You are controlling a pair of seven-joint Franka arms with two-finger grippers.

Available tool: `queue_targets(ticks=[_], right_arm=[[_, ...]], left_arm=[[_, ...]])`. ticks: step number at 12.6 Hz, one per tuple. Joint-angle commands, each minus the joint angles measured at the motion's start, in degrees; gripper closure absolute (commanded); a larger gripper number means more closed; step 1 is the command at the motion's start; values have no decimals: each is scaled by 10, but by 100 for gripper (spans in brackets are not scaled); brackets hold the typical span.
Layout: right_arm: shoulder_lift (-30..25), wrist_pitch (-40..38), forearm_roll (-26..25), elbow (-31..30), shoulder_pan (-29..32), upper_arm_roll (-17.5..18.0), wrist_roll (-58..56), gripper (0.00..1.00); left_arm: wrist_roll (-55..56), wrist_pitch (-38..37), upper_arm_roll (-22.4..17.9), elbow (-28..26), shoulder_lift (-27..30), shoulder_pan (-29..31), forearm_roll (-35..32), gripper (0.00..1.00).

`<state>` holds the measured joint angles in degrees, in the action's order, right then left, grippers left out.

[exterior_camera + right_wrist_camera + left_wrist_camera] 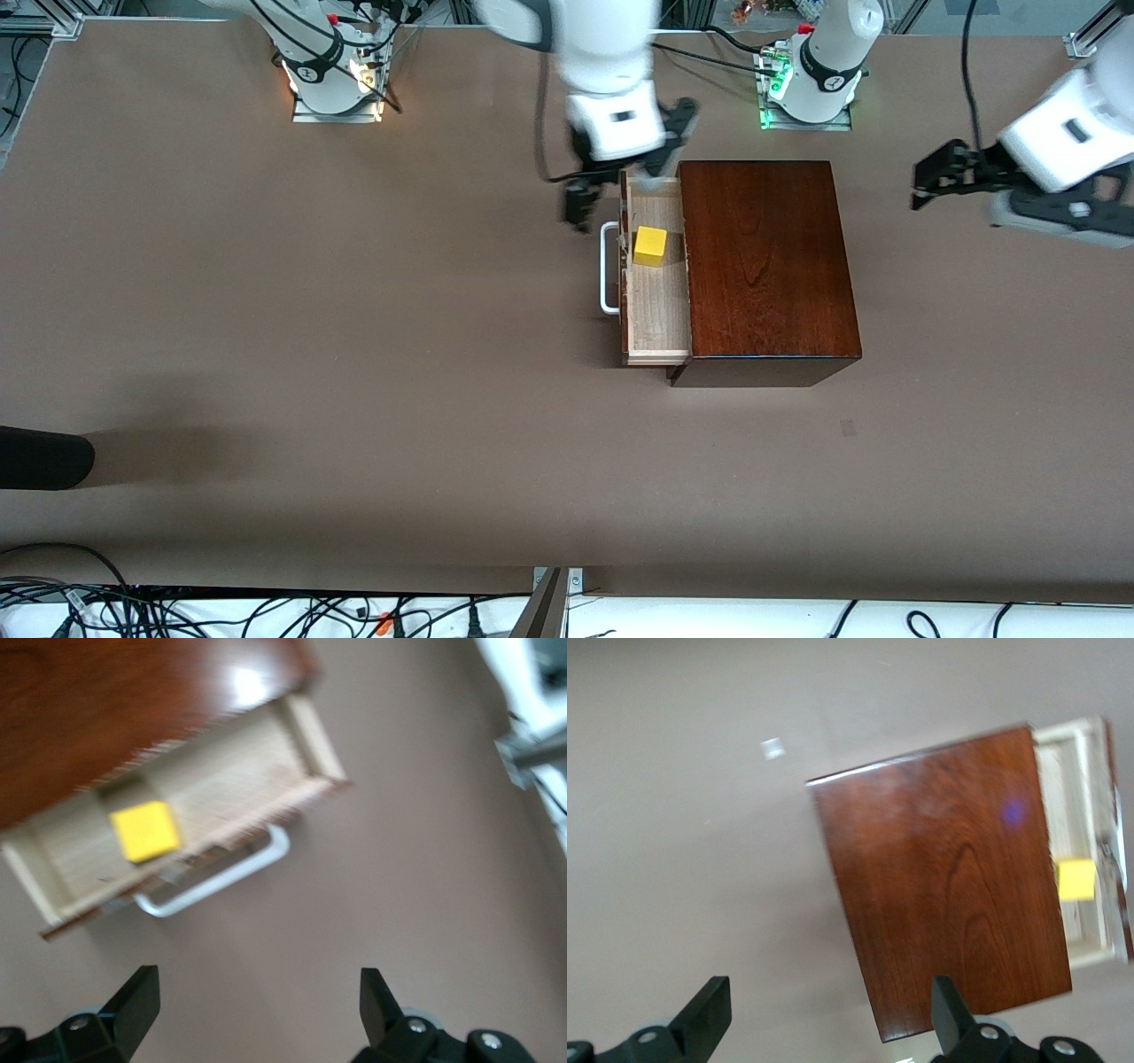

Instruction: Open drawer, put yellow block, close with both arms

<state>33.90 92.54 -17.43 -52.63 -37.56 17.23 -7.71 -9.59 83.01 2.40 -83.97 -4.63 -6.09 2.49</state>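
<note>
The mahogany box (pixel 769 266) stands on the table with its drawer (pixel 657 306) pulled out toward the right arm's end. The yellow block (pixel 649 245) lies in the drawer's light-wood tray, close to the white bar handle (pixel 609 268). My right gripper (pixel 611 177) is open and empty, in the air over the drawer's end that lies toward the arm bases. In the right wrist view the block (pixel 144 830), the handle (pixel 221 879) and the open gripper (pixel 257 1001) show. My left gripper (pixel 926 182) is open and empty, off the box's closed end; the left wrist view shows this gripper (pixel 830 1010), the box (pixel 948 877) and the block (pixel 1075 879).
The arm bases (pixel 332 84) (pixel 811 84) stand along the table edge farthest from the front camera. A black object (pixel 44 456) juts in at the right arm's end of the table. Cables (pixel 177 611) lie past the near edge.
</note>
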Motion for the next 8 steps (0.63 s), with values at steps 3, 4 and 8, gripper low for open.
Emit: queue_targets(ticks=[3, 4, 8], right_arm=[[-81, -87, 21, -16, 154, 3, -90, 0], [-87, -103, 38, -16, 187, 3, -93, 0], [-128, -167, 142, -26, 279, -51, -95, 0]], left_arm=[[-160, 0, 85, 16, -87, 1, 65, 0], [-182, 12, 102, 18, -110, 0, 86, 0], [-206, 135, 235, 12, -186, -6, 102, 0]])
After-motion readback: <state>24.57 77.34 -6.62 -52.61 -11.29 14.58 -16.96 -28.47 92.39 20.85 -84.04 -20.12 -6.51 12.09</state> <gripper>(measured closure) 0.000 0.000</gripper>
